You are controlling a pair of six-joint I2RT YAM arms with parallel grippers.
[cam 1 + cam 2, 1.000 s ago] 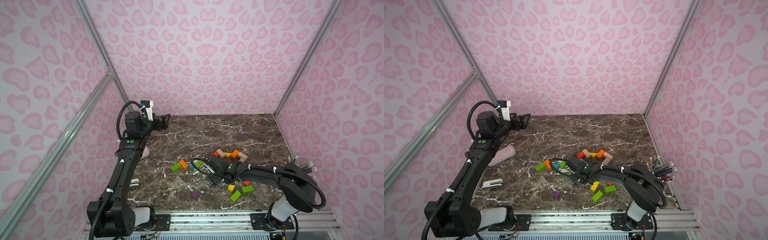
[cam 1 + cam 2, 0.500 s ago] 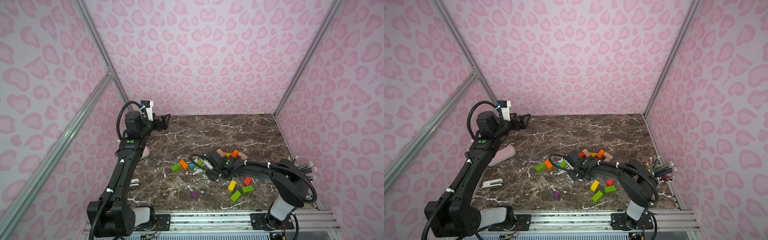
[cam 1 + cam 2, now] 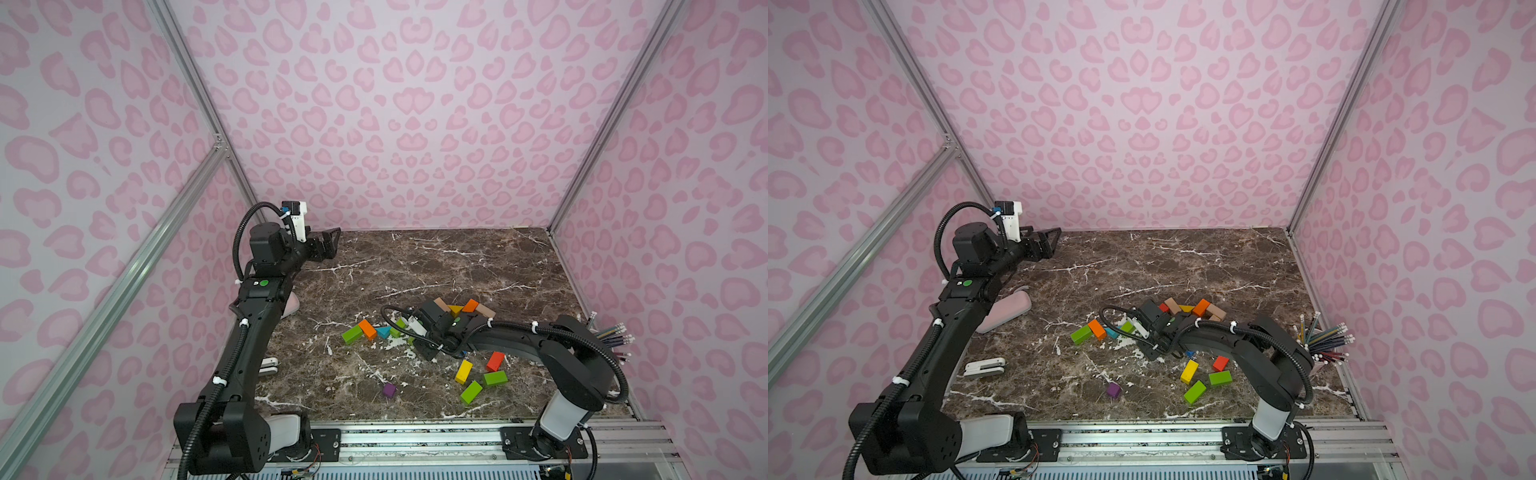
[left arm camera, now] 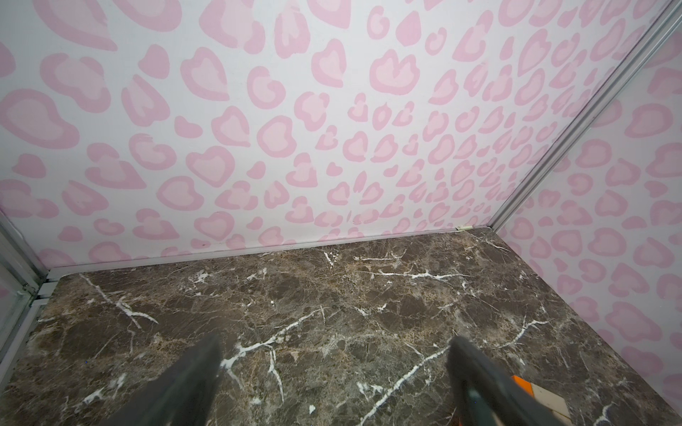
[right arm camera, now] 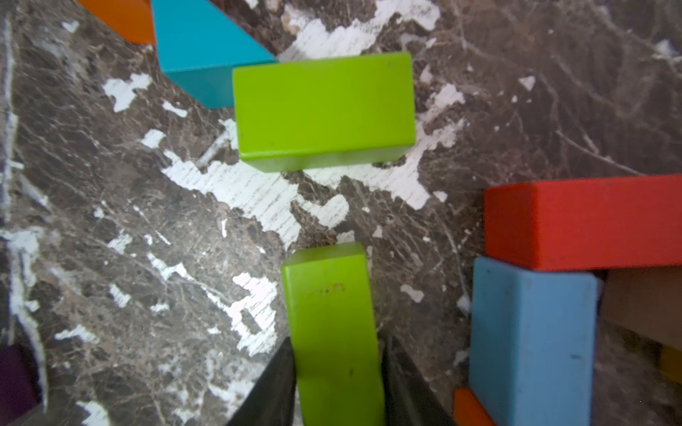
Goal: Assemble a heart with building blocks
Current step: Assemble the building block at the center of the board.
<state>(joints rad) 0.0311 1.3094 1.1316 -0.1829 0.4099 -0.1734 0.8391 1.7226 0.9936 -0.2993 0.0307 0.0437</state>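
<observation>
My right gripper is low over the marble, shut on the end of a lime green block; both fingers press its long sides. Just beyond lie another green block, a teal wedge, a red brick and a blue brick. In both top views the right gripper hides the held block. A wood, yellow and orange cluster lies behind it. Red, yellow, green and purple blocks lie in front. My left gripper hangs open and empty at the back left.
A pale pink pouch and a small white object lie by the left arm. Coloured pencils in a cup stand at the right edge. Pink patterned walls close in the table on three sides.
The right gripper has shifted left and back over the blocks and its jaws have closed onto the green block. The left arm has not moved.
</observation>
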